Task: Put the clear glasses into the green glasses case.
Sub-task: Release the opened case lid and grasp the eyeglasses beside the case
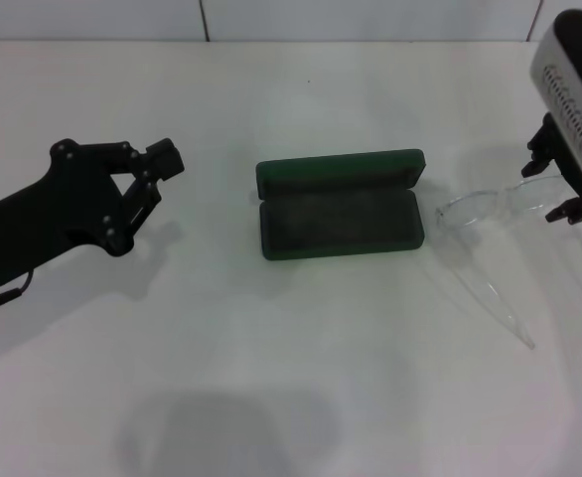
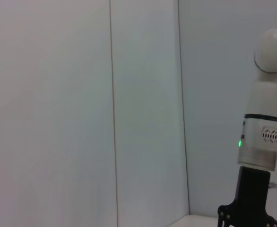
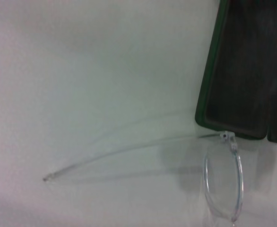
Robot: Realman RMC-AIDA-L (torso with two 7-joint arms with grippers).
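With lid thrown back on the desk (image 1: 301, 378) so the green glasses case (image 1: 339, 223) lies ready, sits just beside the clear glasses (image 1: 490, 214); right gripper (image 1: 559, 194) straddling the frame, fingers apart; left gripper (image 1: 162, 164) parked aside, closed.

I see a white table (image 1: 301, 378) carrying two things. The green case (image 1: 340, 204) lies open near its middle, lid back, dark lining up. Just beside its right end lie the clear glasses (image 1: 490, 214), arms unfolded and stretching toward me.
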